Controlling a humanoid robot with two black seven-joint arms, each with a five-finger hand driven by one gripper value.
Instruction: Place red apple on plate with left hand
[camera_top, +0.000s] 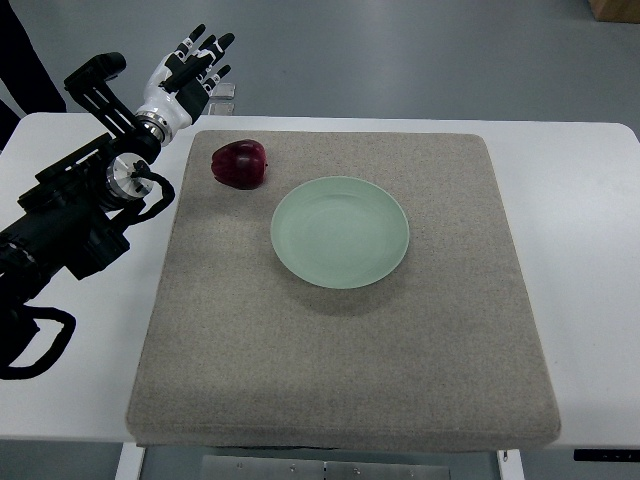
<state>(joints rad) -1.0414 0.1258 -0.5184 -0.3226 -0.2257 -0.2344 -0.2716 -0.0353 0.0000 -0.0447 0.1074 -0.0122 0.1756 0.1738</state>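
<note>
1. The red apple (239, 163) lies on the grey mat (340, 400), well short of the fingertips and off to their right as seen from above, free for a grasp from above or the side.
2. The pale green plate (340, 231) sits empty just beyond the apple, farther again from the fingers, so the carry looks short.
3. The left hand (185, 75) hangs past the mat's far corner, beyond the white table's edge, fingers (205, 50) spread and straight, holding nothing.
4. Its black forearm slants in from the left edge, wrist angled up and away from the apple; I would guess the reach has not yet begun.
</note>
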